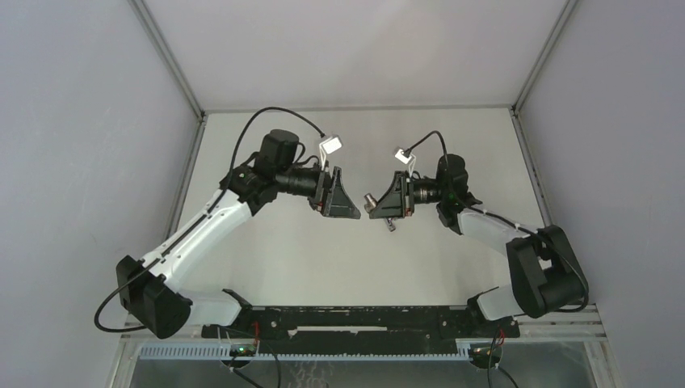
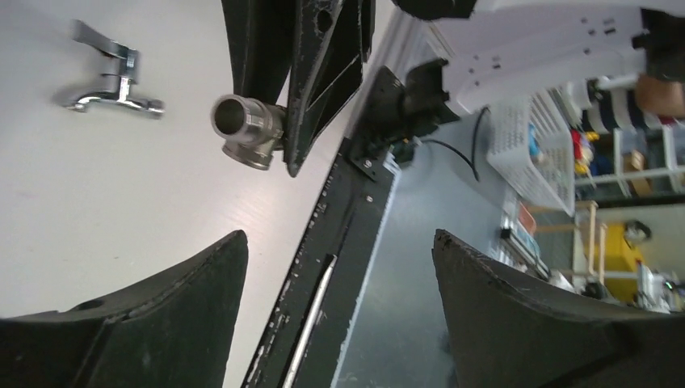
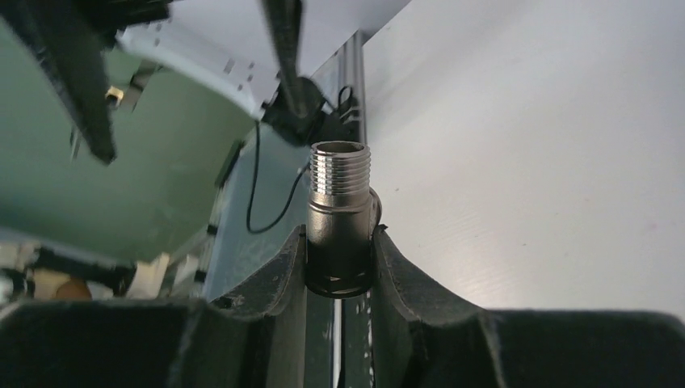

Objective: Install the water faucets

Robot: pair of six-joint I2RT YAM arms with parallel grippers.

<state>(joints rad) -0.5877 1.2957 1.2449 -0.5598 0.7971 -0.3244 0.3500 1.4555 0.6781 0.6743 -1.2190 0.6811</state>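
The right gripper (image 2: 284,141) pinches a stub (image 2: 245,129) above the table (image 2: 97,210); a tap (image 2: 109,85) lies beyond, the left gripper (image 2: 339,238) gaping.

glossy chrome tap (image 2: 113,90); shiny threaded metal stub (image 3: 339,190); smooth matt white table (image 2: 97,194).

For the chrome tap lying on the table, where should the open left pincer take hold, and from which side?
Probably by the straight body of the chrome tap, from above, closing across its length. It lies flat on the table, so both sides are free; the lever slants off, thin, a poor hold. The left pincer is open and empty.
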